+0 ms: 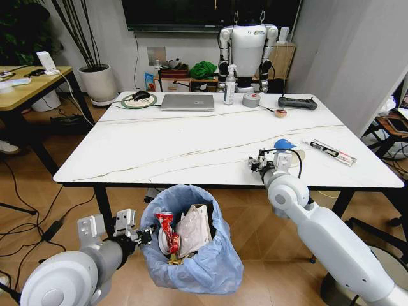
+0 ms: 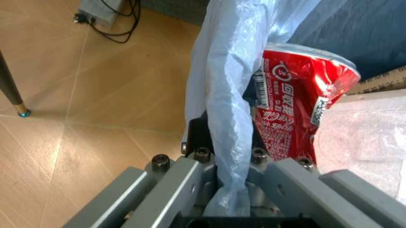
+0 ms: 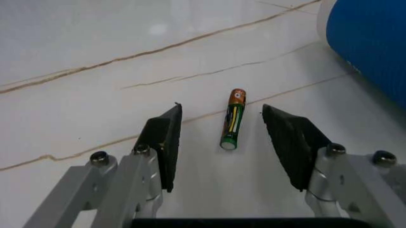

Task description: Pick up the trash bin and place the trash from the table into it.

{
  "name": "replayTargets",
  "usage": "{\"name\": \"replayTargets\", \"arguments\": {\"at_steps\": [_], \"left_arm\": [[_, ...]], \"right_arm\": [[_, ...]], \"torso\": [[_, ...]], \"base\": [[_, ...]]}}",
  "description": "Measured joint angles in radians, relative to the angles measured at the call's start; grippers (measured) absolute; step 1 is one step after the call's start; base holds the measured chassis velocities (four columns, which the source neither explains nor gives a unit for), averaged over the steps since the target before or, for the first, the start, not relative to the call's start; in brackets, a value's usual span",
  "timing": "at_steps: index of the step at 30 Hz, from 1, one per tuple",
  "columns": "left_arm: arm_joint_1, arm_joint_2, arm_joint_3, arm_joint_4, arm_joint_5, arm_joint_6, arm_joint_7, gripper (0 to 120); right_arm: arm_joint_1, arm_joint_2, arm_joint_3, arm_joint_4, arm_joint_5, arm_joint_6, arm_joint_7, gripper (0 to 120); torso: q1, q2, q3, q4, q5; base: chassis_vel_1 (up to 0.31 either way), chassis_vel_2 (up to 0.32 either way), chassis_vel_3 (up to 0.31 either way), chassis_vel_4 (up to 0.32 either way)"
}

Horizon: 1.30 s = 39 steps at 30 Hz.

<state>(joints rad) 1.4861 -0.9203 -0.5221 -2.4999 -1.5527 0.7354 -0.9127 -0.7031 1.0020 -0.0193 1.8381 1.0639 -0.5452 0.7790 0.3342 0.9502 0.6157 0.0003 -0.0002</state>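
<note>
Nearest the robot, the small round trash bin lined with a crinkled light-blue plastic bag [image 1: 191, 245] is held up just below the front edge of the counter by the left claw [image 1: 145, 234], whose grey fingers [image 2: 184, 183] are closed on the bag-covered rim. A crushed red drink can [image 1: 167, 231] and a torn piece of brown cardboard [image 1: 194, 229] are already seen inside, so part of the clearing is judged done. Farther on, over the white marble-look counter with thin veins [image 1: 191, 146], the right claw [image 3: 219, 145] is spread wide and holds nothing; a small green and orange battery [image 3: 232, 118] lies between its black pads [image 3: 163, 142], untouched by either. Just beside it stands a blue paper cup [image 1: 284, 145], and a little farther right lies a white printed wrapper [image 1: 330, 152]. These three are judged still to be binned. At the far edge, a silver laptop [image 1: 187, 102] and a grey tape roll [image 1: 251, 99] are seen.
</note>
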Motion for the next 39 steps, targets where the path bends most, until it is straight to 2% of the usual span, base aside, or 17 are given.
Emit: {"name": "replayTargets", "arguments": {"at_steps": [13, 17, 18, 19, 21, 22, 24, 34, 39], "left_arm": [[-0.001, 0.003, -0.001, 0.0, -0.001, 0.0, 0.0, 0], [0.0, 0.002, -0.001, 0.0, -0.002, 0.0, 0.0, 0], [0.0, 0.002, -0.001, 0.0, -0.002, 0.0, 0.0, 0], [0.0, 0.002, -0.001, 0.0, -0.002, 0.0, 0.0, 0], [0.0, 0.001, -0.001, 0.0, -0.002, 0.0, 0.0, 0], [0.002, 0.0, -0.001, 0.0, -0.002, 0.0, 0.0, 0], [0.002, 0.0, -0.001, 0.0, -0.002, 0.0, 0.0, 0], [0.009, 0.0, -0.004, 0.0, -0.001, 0.0, 0.0, 0], [0.011, 0.0, -0.004, 0.0, 0.0, 0.0, 0.0, 0]], "right_arm": [[-0.003, -0.004, -0.01, -0.003, -0.035, -0.003, 0.004, 43], [-0.007, -0.008, -0.011, 0.0, -0.038, -0.003, 0.006, 32], [-0.007, -0.01, -0.012, 0.001, -0.038, -0.003, 0.006, 26], [-0.007, -0.01, -0.012, 0.001, -0.038, -0.003, 0.006, 26], [-0.007, -0.013, -0.013, 0.003, -0.038, -0.003, 0.006, 18], [-0.006, -0.016, -0.016, 0.005, -0.036, -0.003, 0.006, 8], [-0.005, -0.016, -0.018, 0.006, -0.036, -0.004, 0.006, 2], [-0.003, -0.016, -0.019, 0.01, -0.035, -0.004, 0.006, 0], [-0.001, -0.035, -0.005, 0.062, -0.026, 0.013, -0.018, 0]], "torso": [[0.0, 0.0, 0.0, 0.0, 0.0001], [0.0, 0.0, 0.0, -0.0002, 0.0], [0.0, 0.0, 0.0, -0.0002, 0.0001], [0.0, 0.0, 0.0, -0.0002, 0.0001], [0.0, 0.0, 0.0, -0.0002, 0.0001], [0.0, 0.0, 0.0, -0.0002, 0.0002], [0.0, 0.0, 0.0, -0.0001, 0.0003], [0.0, 0.0, 0.0, 0.0, 0.0003], [0.0, 0.0, 0.0, -0.0001, 0.0003]], "base": [[0.0, 0.0, 0.0, 0.0], [0.0, 0.0, 0.0, 0.0], [0.0, 0.0, 0.0, 0.0], [0.0, 0.0, 0.0, 0.0], [0.0, 0.0, 0.0, 0.0], [0.0, 0.0, 0.0, 0.0], [0.0, 0.0, 0.0, 0.0], [0.0, 0.0, 0.0, 0.0], [0.0, 0.0, 0.0, 0.0]]}}
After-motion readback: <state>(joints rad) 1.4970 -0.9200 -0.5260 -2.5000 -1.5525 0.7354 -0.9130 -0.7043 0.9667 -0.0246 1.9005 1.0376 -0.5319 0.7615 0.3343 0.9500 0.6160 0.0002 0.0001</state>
